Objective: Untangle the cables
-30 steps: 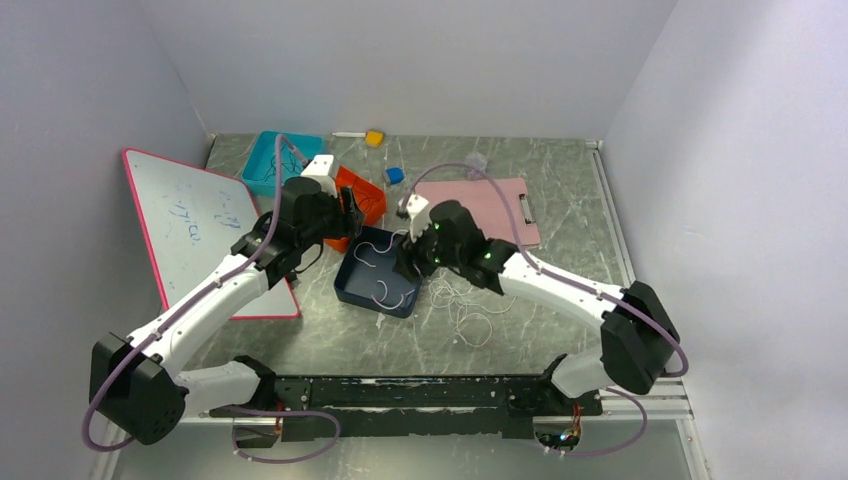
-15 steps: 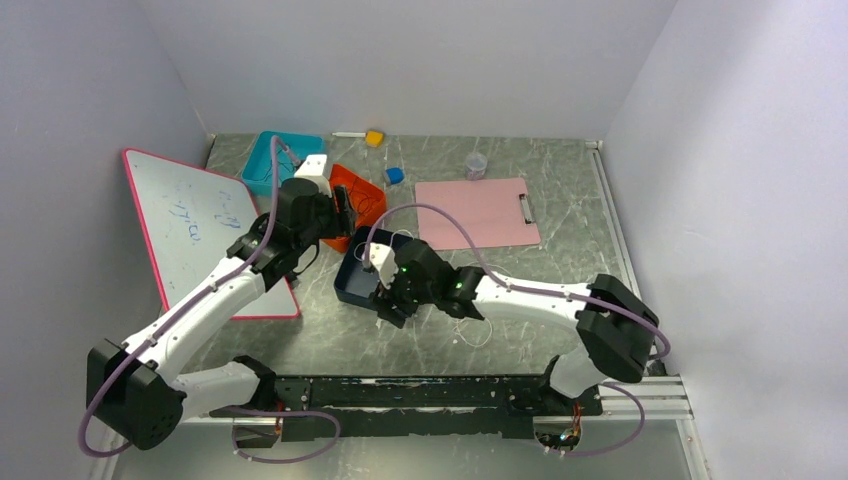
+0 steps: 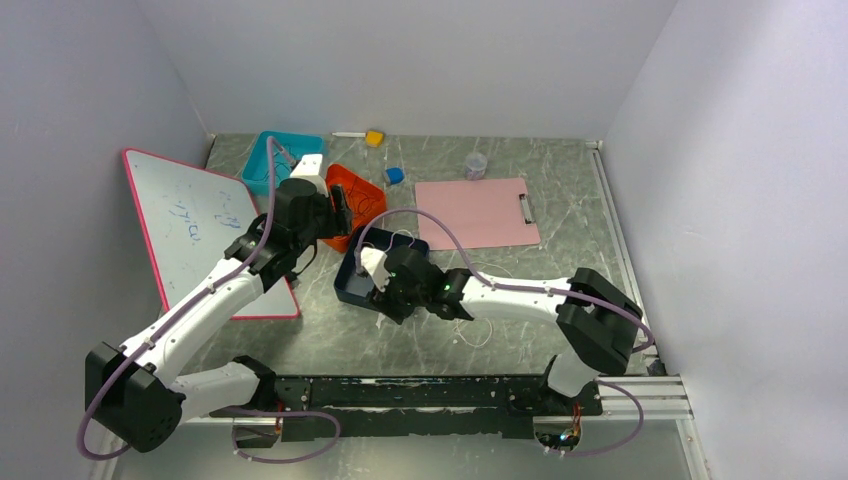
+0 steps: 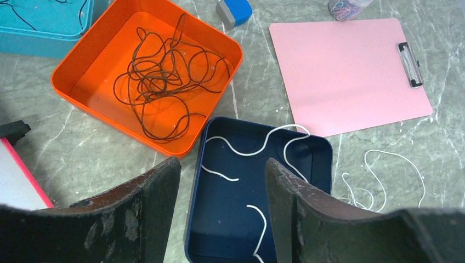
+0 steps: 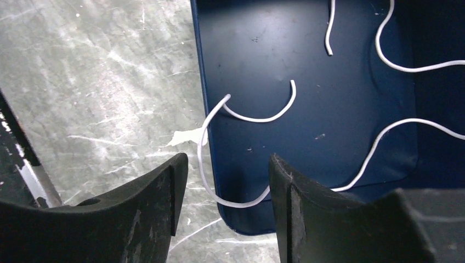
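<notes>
While both grippers stand with fingers apart and nothing clamped between them, the right gripper point(image 5: 225, 164) hangs over a corner of the dark blue tray point(image 5: 196, 82). One white cable point(image 5: 199, 159) crosses the rim there onto the table point(image 5: 82, 82). Bare marble fills the left of that frame, edged by a black rail point(image 5: 22, 159) at lower left. Other white cables point(image 5: 406, 69) lie loose on the tray floor. From above, the right arm point(image 3: 500, 292) hides much of this tray. The left gripper point(image 4: 222, 164) looks down on what the right wrist view misses: a brown cable tangle point(image 4: 164, 82) in the orange tray point(image 4: 93, 98) just beside the blue one, the pink clipboard point(image 4: 351, 71), and white strands point(image 4: 356, 192) on the table at lower right.
</notes>
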